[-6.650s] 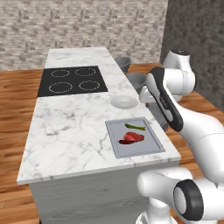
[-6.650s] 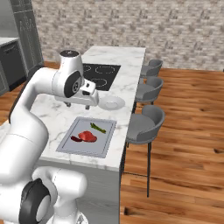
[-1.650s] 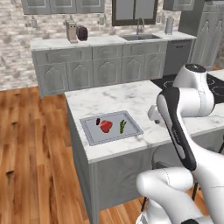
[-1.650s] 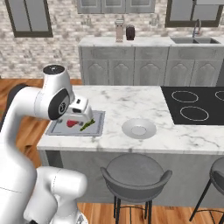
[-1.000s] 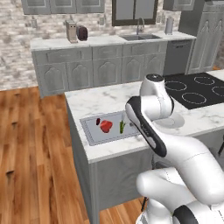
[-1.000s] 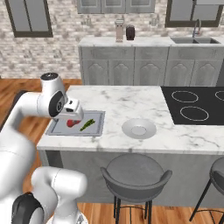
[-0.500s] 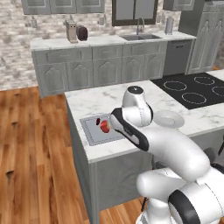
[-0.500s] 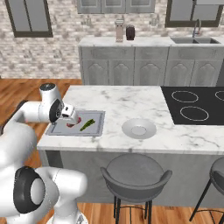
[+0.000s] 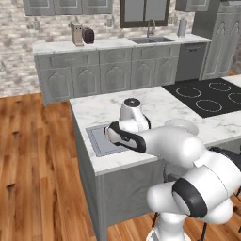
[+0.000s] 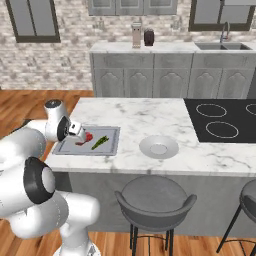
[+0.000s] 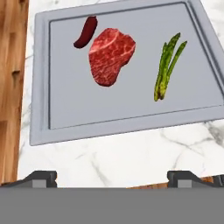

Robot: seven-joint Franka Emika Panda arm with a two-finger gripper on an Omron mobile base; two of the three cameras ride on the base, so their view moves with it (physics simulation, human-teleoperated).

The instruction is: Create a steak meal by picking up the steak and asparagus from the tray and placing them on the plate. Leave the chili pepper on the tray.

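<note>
The grey tray (image 11: 74, 105) lies on the marble island, and my gripper (image 11: 114, 178) hangs above its near rim, open, with nothing between the fingertips (image 11: 41, 177). On the tray the bright red steak (image 11: 111, 54) sits in the middle, the dark red chili pepper (image 11: 86, 31) lies just off its upper left corner, and the green asparagus (image 11: 168, 65) lies apart to its right. In the right base view my gripper (image 10: 80, 140) hovers at the tray (image 10: 112, 132) beside the steak (image 10: 88, 136) and asparagus (image 10: 100, 142). The white plate (image 10: 158, 147) stands empty to the right. My arm hides most of the tray (image 9: 98, 139) in the left base view.
A black cooktop (image 10: 220, 120) fills the island's right end. Grey stools (image 10: 155, 197) stand at the island's front edge. The tray lies close to the counter's left corner, with wooden floor (image 11: 11, 65) beyond that edge. A back counter with a sink (image 9: 150, 40) is behind.
The arm has swung left from the middle of the island and dropped over the tray. The food and plate have not moved.
</note>
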